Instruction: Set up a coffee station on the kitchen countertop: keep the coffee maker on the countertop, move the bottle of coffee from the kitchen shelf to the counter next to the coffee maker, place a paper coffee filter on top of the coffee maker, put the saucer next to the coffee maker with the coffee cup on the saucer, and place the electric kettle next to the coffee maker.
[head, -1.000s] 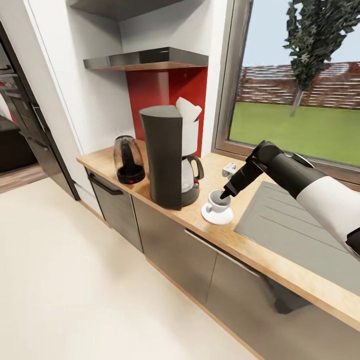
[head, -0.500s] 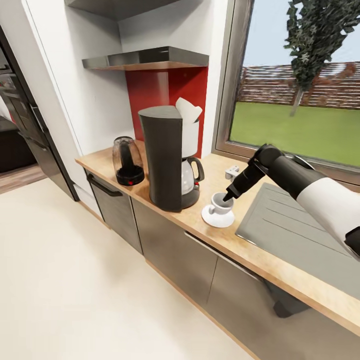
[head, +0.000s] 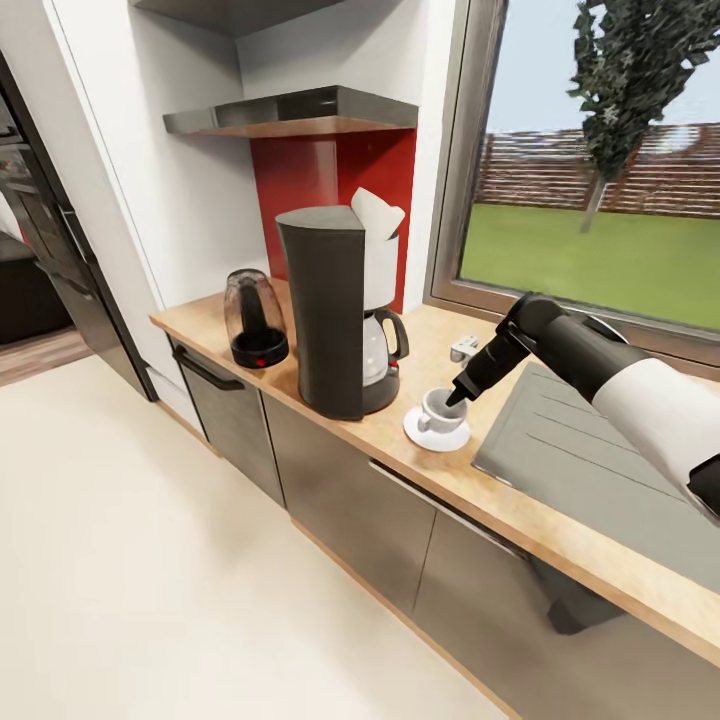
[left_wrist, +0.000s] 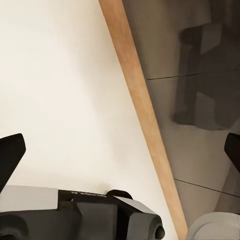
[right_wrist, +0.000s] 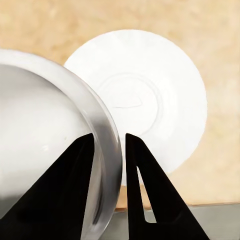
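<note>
While the last pieces settle: progress read below.

Coffee maker: upright on the bench, left of the sink area; nothing left to do with it.

Paper coffee filter: white, sitting in the top of the machine's basket; judged done.

Electric kettle: on the bench just left of the machine, near the bench's far-left end; judged done.

Saucer: flat on the bench, just right of the machine's base and near the front edge; judged placed.

Coffee cup: over the saucer, rim pinched between the two dark fingers in the right wrist view; in that view looks tilted, with much of the saucer's centre bare beside it, so seating on the saucer not certain.

Right claw: clamped on the cup's rim, one finger inside, one outside; release not yet made.

Left claw: fingertips wide apart, holding nothing, aimed at pale floor and the cabinet fronts.

Bottle of coffee: not to be found on the bench beside the machine; probably the main step left.

Remaining, as judged: let go of the cup squarely on the saucer, then fetch the bottle.
</note>
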